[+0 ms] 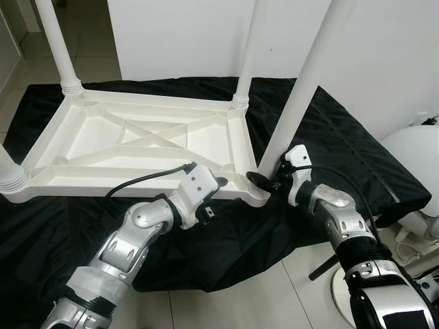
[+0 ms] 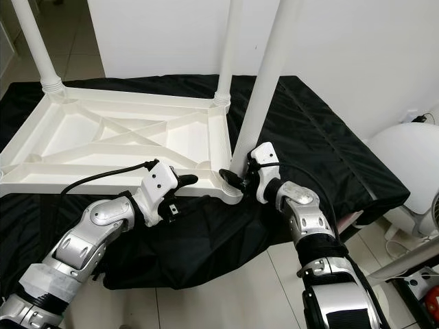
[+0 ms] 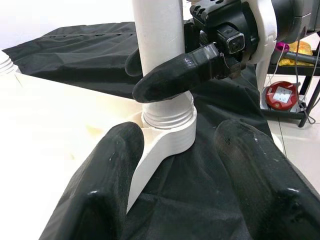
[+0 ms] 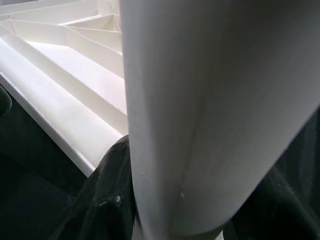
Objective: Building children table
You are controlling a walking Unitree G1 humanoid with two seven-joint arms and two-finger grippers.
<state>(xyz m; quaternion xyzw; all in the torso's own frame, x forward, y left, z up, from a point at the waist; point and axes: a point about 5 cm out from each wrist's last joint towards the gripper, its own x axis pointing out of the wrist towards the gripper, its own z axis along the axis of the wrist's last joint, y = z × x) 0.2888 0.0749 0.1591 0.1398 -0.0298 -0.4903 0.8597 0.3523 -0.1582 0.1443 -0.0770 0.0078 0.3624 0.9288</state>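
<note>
Four legs stand on the upturned white plastic table [image 1: 144, 137], lying on black cloth [image 1: 329, 137]. Right tool [image 1: 264, 181] clamps the near-right leg [image 1: 295, 103] low by its socket; left tool [image 3: 185, 165] hovers spread. Light, rigid, smooth plastic; grip low.

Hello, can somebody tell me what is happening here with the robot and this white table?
The robot is assembling a small white table that lies upside down on a black cloth. Its right claw is shut on the near-right leg, just above the corner socket. Its left claw rests open at the table's edge beside that corner.
</note>
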